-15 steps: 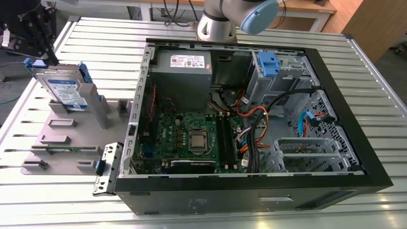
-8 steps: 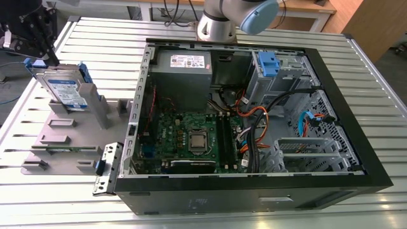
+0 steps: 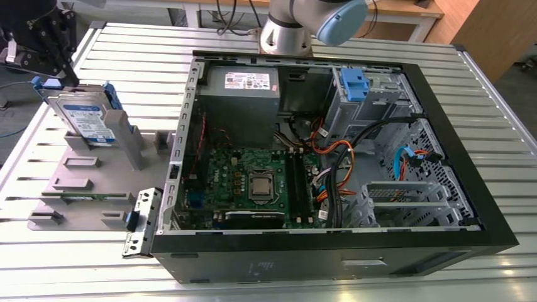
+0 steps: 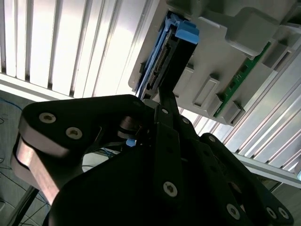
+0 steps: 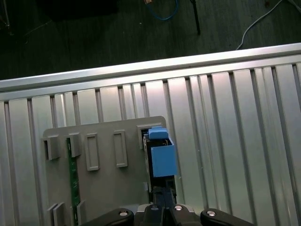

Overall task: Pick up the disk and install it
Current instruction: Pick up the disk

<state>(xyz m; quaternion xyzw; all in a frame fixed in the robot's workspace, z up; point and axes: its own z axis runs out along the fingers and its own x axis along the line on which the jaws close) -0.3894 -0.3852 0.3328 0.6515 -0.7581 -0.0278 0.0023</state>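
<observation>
Disk (image 3: pixel 84 116): silver drive with a white-and-blue label and blue carrier rails. Stood on edge, near upright, in a slot of the grey holder (image 3: pixel 92 182), at the holder's far end. Connector edge seen in the second wrist view (image 4: pixel 162 61); blue rail tab seen in the first wrist view (image 5: pixel 162 157).

Gripper (image 3: pixel 67 75): black, at the upper end of the disk, against its blue rail; also seen in both wrist views (image 4: pixel 164 89) (image 5: pixel 162 195). Closed.

Grey holder (image 4: pixel 225 56) (image 5: pixel 108 188): moulded block with several slots and tabs, laid near the table's edge on the exterior view's left. Green circuit board (image 5: pixel 72 179) seated edgewise in another slot, apart from the disk.

Table (image 3: pixel 126 50): slatted aluminium top.

Computer case (image 3: pixel 495 207): black tower laid on its side, side panel off, just beside the holder, filling the table's middle. Inside: green motherboard (image 3: pixel 251 170), grey power supply (image 3: pixel 243 88), grey drive cage (image 3: pixel 369 100) with a blue-tabbed bracket (image 3: pixel 353 82).

Robot arm (image 3: pixel 310 25): grey and pale blue, at the table's far edge.
</observation>
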